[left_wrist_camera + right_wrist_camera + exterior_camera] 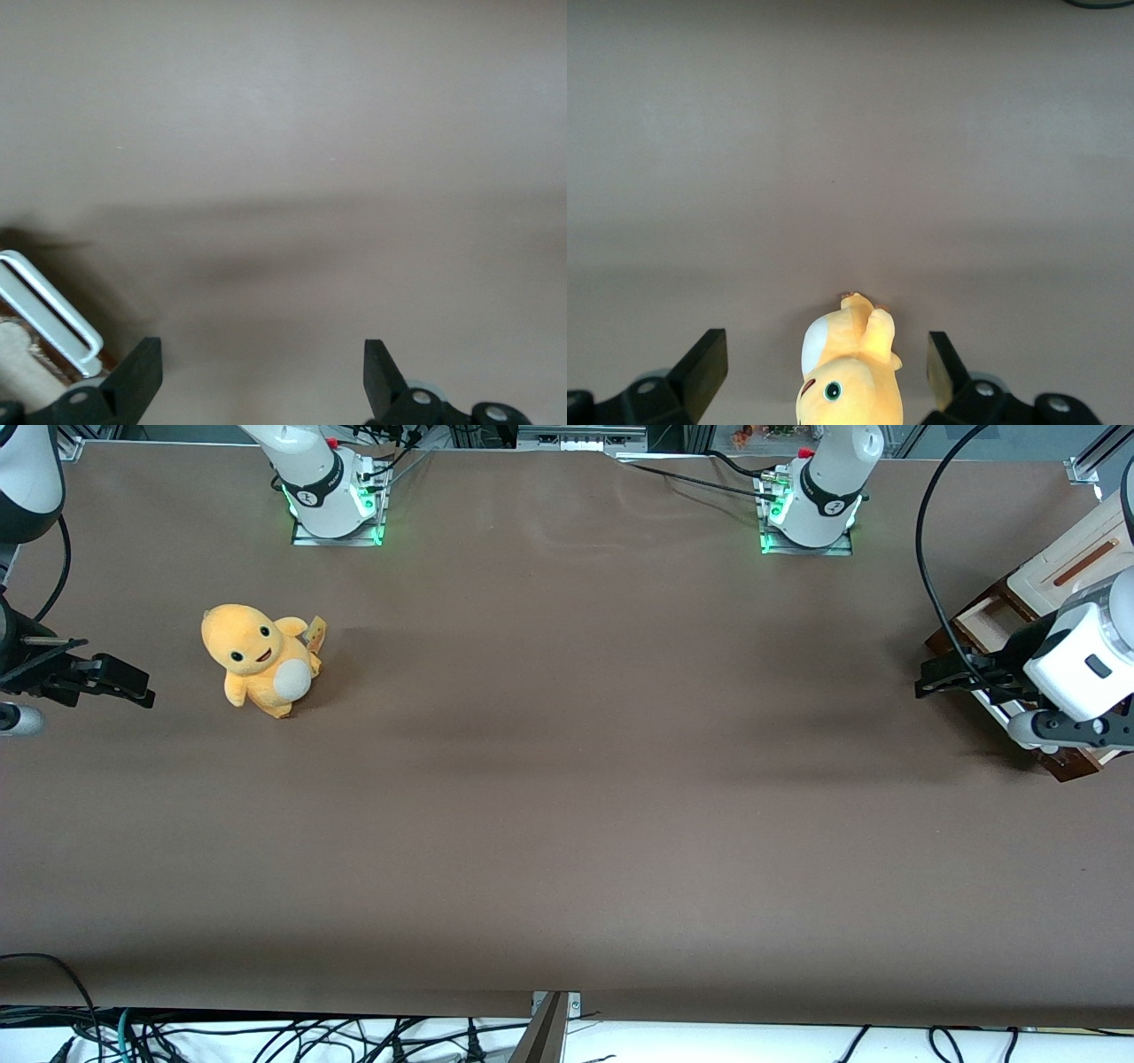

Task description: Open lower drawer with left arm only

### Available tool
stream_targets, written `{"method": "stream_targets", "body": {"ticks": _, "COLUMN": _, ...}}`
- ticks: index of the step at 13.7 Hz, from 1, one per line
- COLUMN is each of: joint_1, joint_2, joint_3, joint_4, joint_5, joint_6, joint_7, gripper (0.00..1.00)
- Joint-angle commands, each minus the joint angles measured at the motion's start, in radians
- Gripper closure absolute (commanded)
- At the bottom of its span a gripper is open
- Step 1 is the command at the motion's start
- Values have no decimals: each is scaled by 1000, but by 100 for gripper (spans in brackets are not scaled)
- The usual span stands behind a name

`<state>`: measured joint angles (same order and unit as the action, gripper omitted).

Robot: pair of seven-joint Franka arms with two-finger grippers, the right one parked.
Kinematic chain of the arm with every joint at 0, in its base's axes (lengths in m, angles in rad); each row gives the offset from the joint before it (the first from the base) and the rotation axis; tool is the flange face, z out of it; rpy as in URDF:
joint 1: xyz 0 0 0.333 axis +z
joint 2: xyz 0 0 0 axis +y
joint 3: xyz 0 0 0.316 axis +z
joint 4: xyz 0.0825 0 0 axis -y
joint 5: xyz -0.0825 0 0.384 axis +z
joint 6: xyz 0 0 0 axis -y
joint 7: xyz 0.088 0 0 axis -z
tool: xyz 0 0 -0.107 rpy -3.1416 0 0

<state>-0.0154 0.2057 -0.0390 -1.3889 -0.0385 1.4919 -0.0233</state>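
The lower drawer [982,622] stands pulled out of the cabinet at the working arm's end of the table, its pale wood inside showing. The left arm [1076,657] partly covers its dark brown front. My gripper [924,675] hovers just in front of the drawer front, open, with nothing between its fingers. In the left wrist view the white bar handle [49,314] lies beside one finger [140,376], apart from it, and the gripper [261,376] frames only bare table.
The cabinet's cream panel with a brown slot [1076,558] sits above the drawer. A yellow plush toy [261,657] stands toward the parked arm's end of the table, also in the right wrist view [850,376]. Brown table cover [567,779] spans the middle.
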Motion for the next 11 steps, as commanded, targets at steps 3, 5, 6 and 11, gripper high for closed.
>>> {"method": "stream_targets", "body": {"ticks": 3, "joint_1": -38, "joint_2": -160, "joint_3": 13, "joint_4": -226, "joint_5": 22, "joint_6": 128, "joint_7": 26, "gripper": 0}}
{"method": "stream_targets", "body": {"ticks": 5, "joint_1": -29, "joint_2": -204, "joint_3": 13, "joint_4": -281, "joint_5": -3, "joint_6": 160, "joint_7": 28, "gripper": 0}}
{"method": "stream_targets", "body": {"ticks": 6, "joint_1": -29, "joint_2": -221, "joint_3": 11, "joint_4": -292, "joint_5": 0, "joint_6": 160, "joint_7": 22, "gripper": 0}}
{"method": "stream_targets", "body": {"ticks": 11, "joint_1": -25, "joint_2": -229, "joint_3": 2, "joint_4": -308, "joint_5": 6, "joint_6": 156, "joint_7": 20, "gripper": 0}}
